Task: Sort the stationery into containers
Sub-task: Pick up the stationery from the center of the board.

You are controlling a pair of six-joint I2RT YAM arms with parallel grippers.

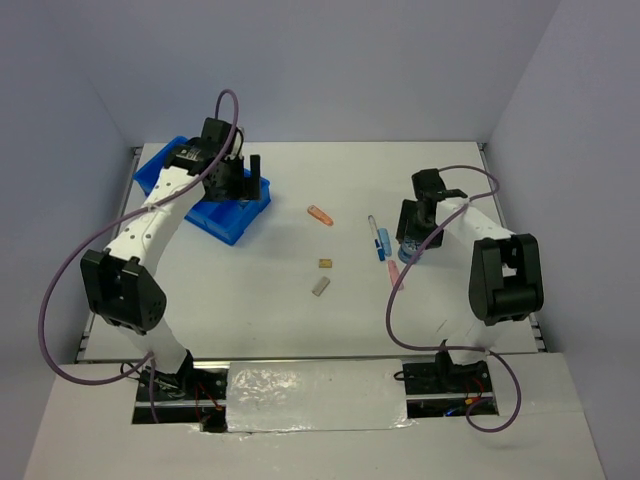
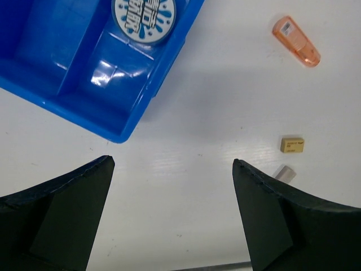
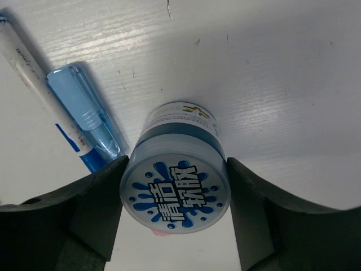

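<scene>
The grey block (image 2: 285,171) is half hidden behind the right finger of the left tool (image 2: 173,164). The tray (image 2: 84,101) and the disc (image 2: 142,17) lying in it run off the top of that wrist view. In the right wrist view the pen (image 3: 25,59) is cut off at the left edge. A sliver of pink shows beneath the other disc (image 3: 175,192), too little to identify there.

From above, the right tool (image 1: 412,245) covers only part of that disc. Only this view shows the pink stick (image 1: 393,272), just beside the tool on its near side. The arm hides the tray's contents from above, so only the left wrist view shows the disc, in the compartment along the tray's edge, ahead of the tool.

The left tool is released, fingers wide apart, holding nothing. It hovers over the tabletop (image 2: 186,113) with the tray's corner just ahead to its left. The orange stick (image 2: 296,40) lies far ahead to its right, and the tan cube (image 2: 292,144) is near its right finger.

The right tool is grasping the other disc, one finger against each side of the lid. The pen lies just left of it.
</scene>
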